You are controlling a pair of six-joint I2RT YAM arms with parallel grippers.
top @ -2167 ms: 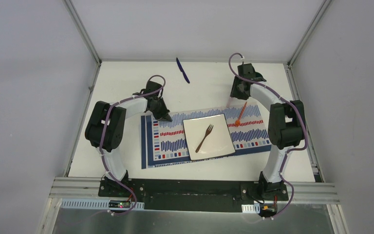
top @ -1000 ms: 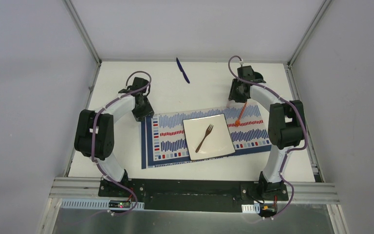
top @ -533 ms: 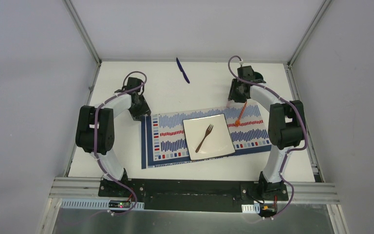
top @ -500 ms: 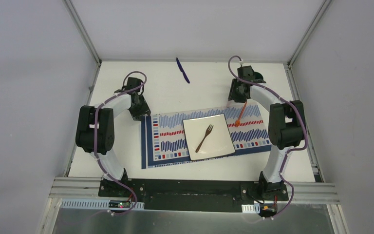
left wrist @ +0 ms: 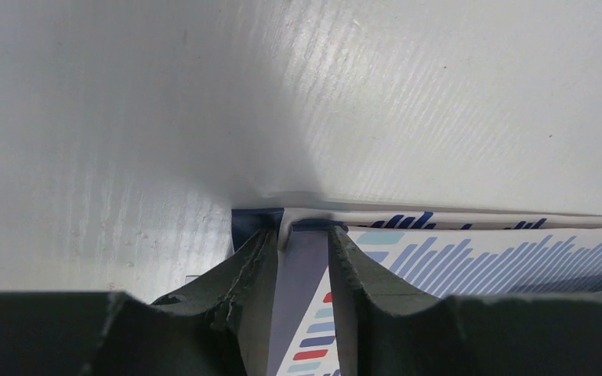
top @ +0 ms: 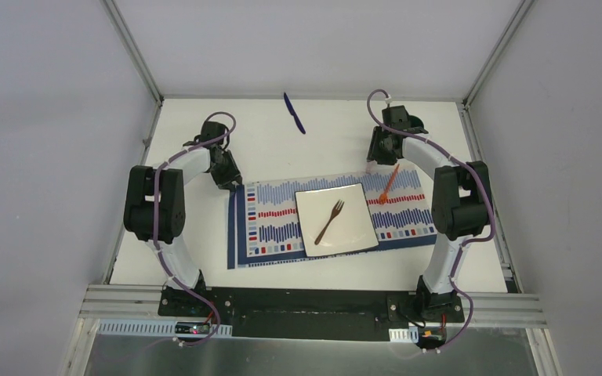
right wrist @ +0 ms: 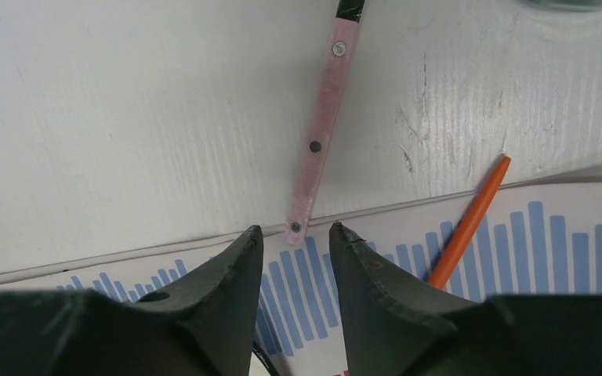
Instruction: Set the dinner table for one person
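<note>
The white dinner table (top: 196, 235) carries a striped placemat (top: 270, 223) with a square white plate (top: 353, 227) on it. A brown fork (top: 329, 222) lies on the plate. My left gripper (top: 230, 180) is down on the mat's far left corner (left wrist: 255, 219); its jaws (left wrist: 302, 229) stand a little apart, straddling the navy border, whose edge buckles up between them. My right gripper (top: 378, 161) hovers open over the mat's far edge, its fingertips (right wrist: 295, 227) flanking the end of a pink knife handle (right wrist: 319, 133). An orange utensil (right wrist: 470, 219) lies just right of it.
A blue utensil (top: 295, 113) lies on the table near the back wall. The orange utensil (top: 388, 184) rests slanted across the mat's far right part. Aluminium frame rails (top: 133, 188) border the table left, right and front. A dark curved rim (right wrist: 572, 3) shows behind the knife.
My left gripper has slid left off the mat's inner part to its far left corner, and its jaws have opened a little. The right arm, plate and fork have stayed put.
</note>
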